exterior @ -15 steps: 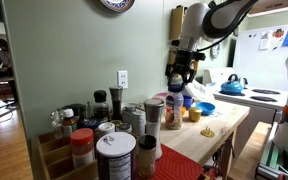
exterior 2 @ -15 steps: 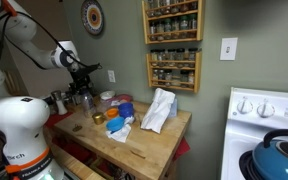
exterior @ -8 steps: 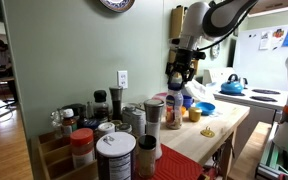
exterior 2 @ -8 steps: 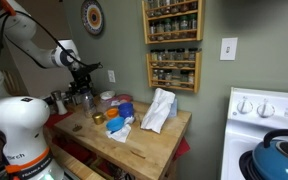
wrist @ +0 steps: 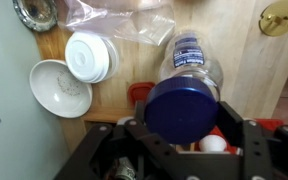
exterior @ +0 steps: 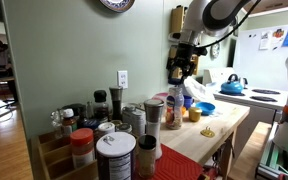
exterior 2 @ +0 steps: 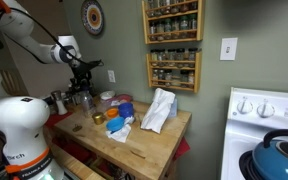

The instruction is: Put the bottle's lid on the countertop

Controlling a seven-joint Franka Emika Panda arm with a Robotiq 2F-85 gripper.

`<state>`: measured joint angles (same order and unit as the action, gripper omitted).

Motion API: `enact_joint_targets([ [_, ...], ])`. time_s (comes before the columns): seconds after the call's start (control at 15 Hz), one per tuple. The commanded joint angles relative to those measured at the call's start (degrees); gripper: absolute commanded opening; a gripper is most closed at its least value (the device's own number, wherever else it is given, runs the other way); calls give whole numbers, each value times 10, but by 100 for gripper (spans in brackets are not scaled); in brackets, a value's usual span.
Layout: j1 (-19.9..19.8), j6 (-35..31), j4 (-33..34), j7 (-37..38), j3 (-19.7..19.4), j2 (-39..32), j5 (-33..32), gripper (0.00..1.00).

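In the wrist view my gripper (wrist: 183, 112) is shut on the bottle's lid (wrist: 182, 108), a round cap that looks dark blue here. The clear bottle (wrist: 189, 52) with its blue label stands right under the cap. I cannot tell whether the cap still touches the bottle's neck. In both exterior views the gripper (exterior: 180, 72) (exterior 2: 84, 82) hangs over the bottle (exterior: 173, 108) (exterior 2: 84, 99) at the wall end of the wooden countertop (exterior: 222, 125) (exterior 2: 152, 142).
A wide white jar lid (wrist: 89, 55) and a white bowl (wrist: 61, 88) lie beside the bottle. A blue bowl (exterior: 206, 108) and a white cloth (exterior 2: 159, 108) sit on the countertop. Spice jars (exterior: 114, 155) crowd the near end. A kettle (exterior: 232, 84) stands on the stove.
My gripper has risen a little with the cap between its fingers. The bottle and everything else stayed in place.
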<state>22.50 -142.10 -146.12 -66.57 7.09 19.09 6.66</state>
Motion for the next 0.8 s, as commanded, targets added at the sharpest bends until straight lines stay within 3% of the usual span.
enact_joint_targets([
  [0.0, -4, 79, 6, 16, -11, 46, 20, 46],
  [0.33, -46, 190, 19, 173, -6, 88, -2, 46],
  [0.4, -30, 155, 21, 130, -11, 66, 1, 71],
  [0.73, -38, 179, 22, 163, -14, 82, 0, 71],
])
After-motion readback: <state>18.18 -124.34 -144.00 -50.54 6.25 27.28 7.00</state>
